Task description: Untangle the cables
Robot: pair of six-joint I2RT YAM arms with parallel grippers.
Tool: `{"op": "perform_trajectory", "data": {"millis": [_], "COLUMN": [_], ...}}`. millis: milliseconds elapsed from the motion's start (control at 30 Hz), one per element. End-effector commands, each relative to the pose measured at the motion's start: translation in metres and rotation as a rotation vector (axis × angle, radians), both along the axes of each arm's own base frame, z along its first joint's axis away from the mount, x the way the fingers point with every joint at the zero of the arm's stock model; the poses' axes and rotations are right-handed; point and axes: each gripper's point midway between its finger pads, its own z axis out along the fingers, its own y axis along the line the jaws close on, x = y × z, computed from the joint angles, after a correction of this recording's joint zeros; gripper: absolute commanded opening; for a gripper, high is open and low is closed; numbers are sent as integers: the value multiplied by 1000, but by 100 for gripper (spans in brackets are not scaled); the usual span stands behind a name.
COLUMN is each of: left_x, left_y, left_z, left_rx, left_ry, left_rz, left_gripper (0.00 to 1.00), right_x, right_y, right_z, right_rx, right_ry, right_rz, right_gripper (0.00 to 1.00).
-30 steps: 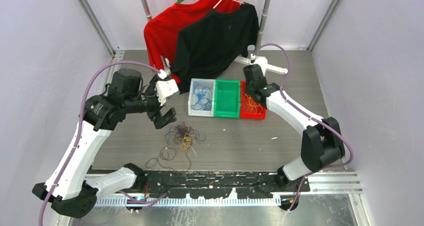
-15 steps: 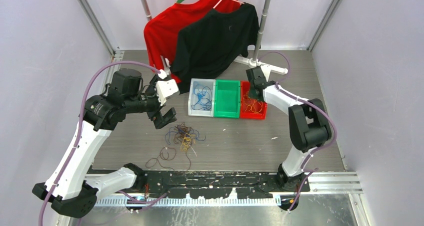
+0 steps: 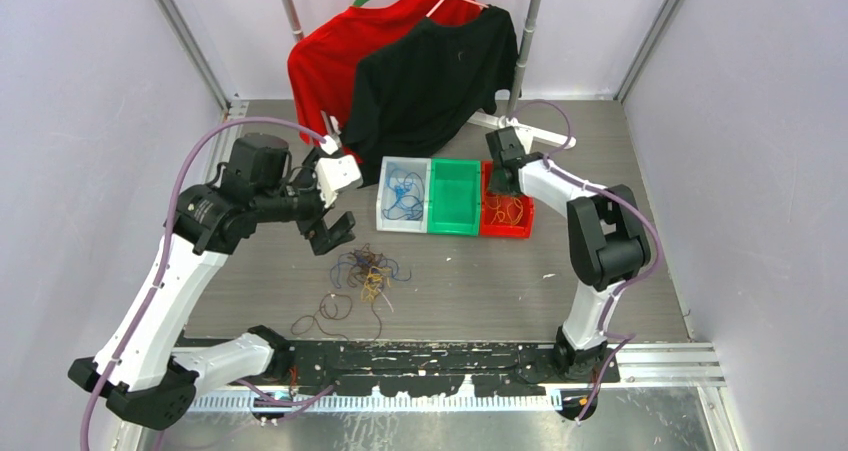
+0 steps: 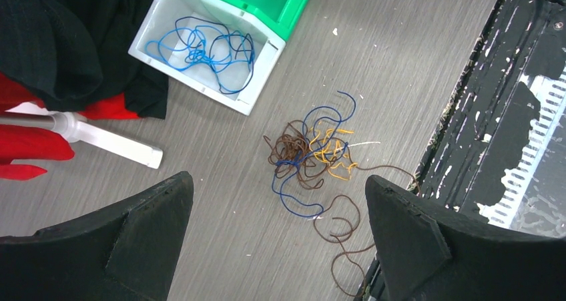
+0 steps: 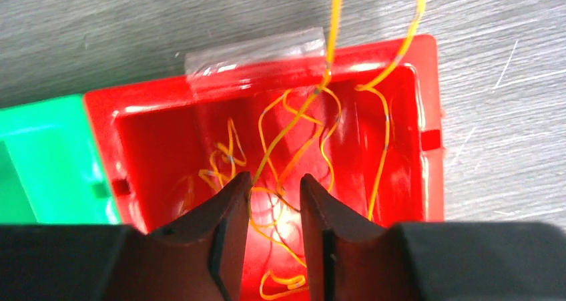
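The grey wood-grain bench (image 3: 600,261) sits between pale lilac walls (image 3: 90,91), with a red shirt (image 3: 325,61) and a black shirt (image 3: 430,71) hanging at the back. The tangled cables (image 4: 310,157), blue, brown and yellow-orange, lie loose on it near the left gripper (image 3: 332,233), whose jaws are spread wide. Blue strands (image 4: 207,47) fill the white bin (image 4: 260,74) beside the green bin (image 3: 455,186), and the right gripper (image 5: 273,181) hangs over yellow-orange strands (image 5: 294,124) in the red bin (image 5: 430,114), jaws narrowly apart.

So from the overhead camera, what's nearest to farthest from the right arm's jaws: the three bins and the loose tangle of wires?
1. Red bin, directly beneath, right end of the row.
2. Green bin, middle of the row.
3. White bin, left end.
4. Tangle of wires, on the table, further left and closer to the arm bases.
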Motion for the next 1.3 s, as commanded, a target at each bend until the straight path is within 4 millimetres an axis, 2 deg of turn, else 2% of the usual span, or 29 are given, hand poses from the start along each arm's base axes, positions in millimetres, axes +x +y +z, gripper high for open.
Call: {"op": "perform_trajectory", "data": {"millis": [0,100,167,467,633,767,967,1167,1267], "left_x": [3,0,0,-2,-1,0,0,-1,-1], "left_y": [-2,-1,0,0,1,1,1,2,2], "left_z": [17,20,20,17,13,13,15,16,16], "left_rx": [-22,-25,-22,-21,-7,-8,-7,-8,-8], "left_ry": [-34,-51,-57,-35,-15,-16,-27,-36,-42], "left_rz": [10,-1,-5,1,9,8,8,5,2], "left_gripper": [99,100,99,99,100,100,100,100,100], "right_x": [6,0,-3,-4,13,38,72,88,88], "right_y": [17,17,16,14,-2,-10,-5,-2,0], "right_z": [67,87,97,136,147,141,108,92,91], "right_rx": [113,125,130,164,163,161,130,127,138], "right_ry": [-124,-141,-146,-190,-232,-222,-164,-156,-160], "right_rz": [41,56,60,73,22,-4,-5,-14,-12], "right_gripper": [47,60,64,67,62,67,60,47,33]}}
